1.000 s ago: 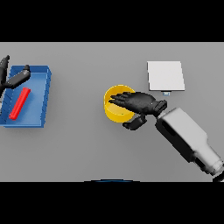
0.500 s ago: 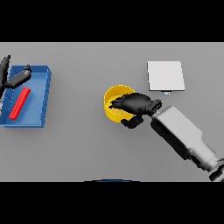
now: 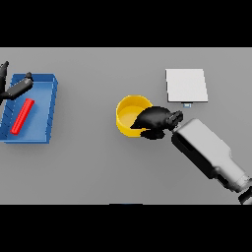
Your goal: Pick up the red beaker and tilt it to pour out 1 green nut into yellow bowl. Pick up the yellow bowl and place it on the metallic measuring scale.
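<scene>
The yellow bowl (image 3: 128,113) stands mid-table. My right hand (image 3: 155,119) is at its right rim, with fingers curled over the edge and gripping it. The bowl rests on the table. The red beaker (image 3: 22,115) lies on its side in the blue tray (image 3: 47,115) at the far left. My left hand (image 3: 16,88) hovers over the tray's upper left corner with fingers straight, holding nothing. The metallic scale (image 3: 186,84), a flat pale square, lies at the upper right, just beyond my right hand. No green nut shows in the bowl or elsewhere.
My right forearm (image 3: 206,152) stretches from the lower right toward the bowl. The grey table (image 3: 88,162) spreads between tray and bowl.
My right hand has drawn back to the bowl's right rim and its spread fingers have curled shut on the edge. The bowl, beaker and left hand have stayed put.
</scene>
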